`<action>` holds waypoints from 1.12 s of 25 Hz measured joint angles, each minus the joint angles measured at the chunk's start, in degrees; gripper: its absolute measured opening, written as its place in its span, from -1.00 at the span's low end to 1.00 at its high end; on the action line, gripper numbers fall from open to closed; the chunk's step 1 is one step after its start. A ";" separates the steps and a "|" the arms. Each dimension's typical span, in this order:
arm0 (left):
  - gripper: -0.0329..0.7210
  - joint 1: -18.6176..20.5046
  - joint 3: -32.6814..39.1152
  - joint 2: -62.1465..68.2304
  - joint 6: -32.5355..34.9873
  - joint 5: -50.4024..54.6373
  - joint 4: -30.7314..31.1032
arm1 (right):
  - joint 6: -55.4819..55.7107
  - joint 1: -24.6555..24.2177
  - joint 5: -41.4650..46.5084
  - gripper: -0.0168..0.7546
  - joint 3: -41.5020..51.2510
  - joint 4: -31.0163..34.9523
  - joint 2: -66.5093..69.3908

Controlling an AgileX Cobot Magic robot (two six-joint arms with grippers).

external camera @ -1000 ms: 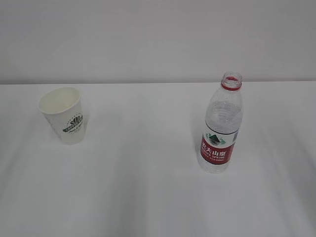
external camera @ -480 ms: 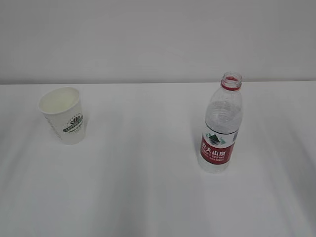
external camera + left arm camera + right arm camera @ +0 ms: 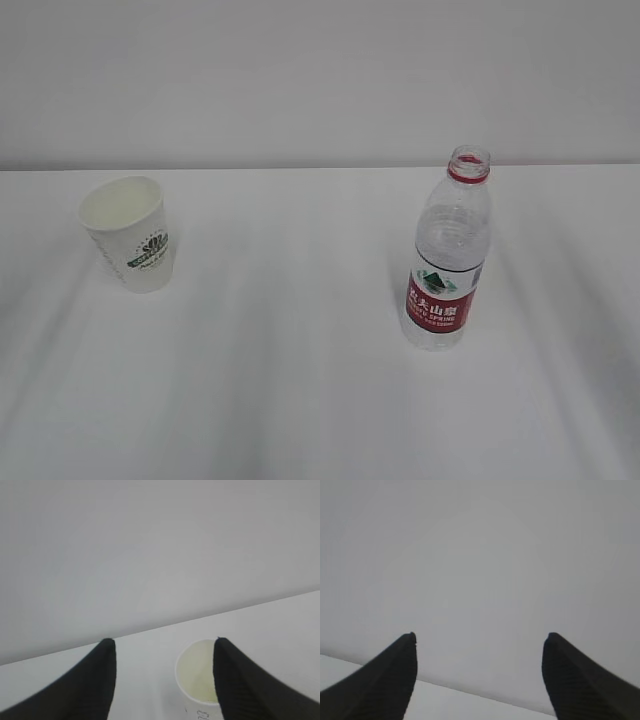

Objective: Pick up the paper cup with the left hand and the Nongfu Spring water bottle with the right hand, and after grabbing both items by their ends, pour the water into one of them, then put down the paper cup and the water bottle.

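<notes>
The white paper cup [image 3: 130, 245] with a green-and-black logo stands upright at the left of the white table [image 3: 290, 330]. The uncapped Nongfu Spring water bottle [image 3: 446, 265], clear with a red label, stands upright at the right. Neither arm shows in the exterior view. In the left wrist view my left gripper [image 3: 162, 642] is open, and the cup [image 3: 197, 672] lies below it, partly behind the right finger [image 3: 240, 680]. In the right wrist view my right gripper [image 3: 480, 637] is open with only wall and table edge between its fingers; the bottle is out of that view.
A plain grey wall [image 3: 320, 80] rises behind the table's far edge. Bare white tabletop lies between the cup and the bottle and in front of both.
</notes>
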 joint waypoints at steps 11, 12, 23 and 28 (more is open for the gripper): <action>0.28 0.00 4.38 7.15 0.00 -10.12 0.12 | 6.27 0.00 -15.50 0.57 10.23 -4.82 4.49; 0.28 0.00 4.38 8.16 0.00 -10.64 0.12 | 6.92 0.00 -15.79 0.57 11.05 -5.75 4.49; 0.28 0.00 4.65 16.08 0.00 -17.73 0.52 | 8.10 0.00 -21.04 0.57 20.36 -9.05 4.49; 0.28 0.00 7.68 16.89 0.00 -21.44 0.94 | 8.35 0.00 -26.41 0.57 24.87 -9.14 7.52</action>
